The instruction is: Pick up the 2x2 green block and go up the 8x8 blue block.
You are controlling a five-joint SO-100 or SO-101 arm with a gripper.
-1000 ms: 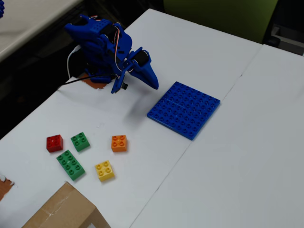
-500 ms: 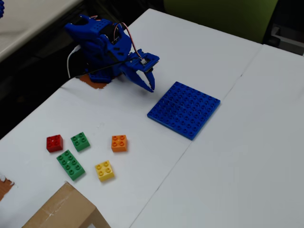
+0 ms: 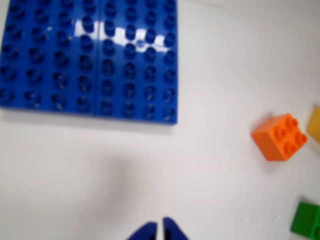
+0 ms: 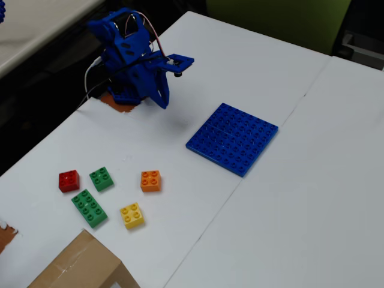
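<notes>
The 2x2 green block (image 4: 101, 178) sits on the white table in the fixed view, between a red brick (image 4: 68, 180) and an orange brick (image 4: 150, 180). The 8x8 blue block (image 4: 232, 138) lies flat right of centre, and it fills the upper left of the wrist view (image 3: 90, 55). My gripper (image 4: 163, 102) hangs from the folded blue arm at the upper left, far from the bricks and holding nothing. In the wrist view its tips (image 3: 161, 231) stand together at the bottom edge. A green brick corner (image 3: 306, 220) shows at the lower right; I cannot tell which green brick it is.
A longer green brick (image 4: 89, 207) and a yellow brick (image 4: 131, 215) lie in front of the 2x2 bricks. The orange brick (image 3: 280, 136) also shows in the wrist view. A cardboard box (image 4: 81, 267) stands at the bottom left. The table edge runs along the left.
</notes>
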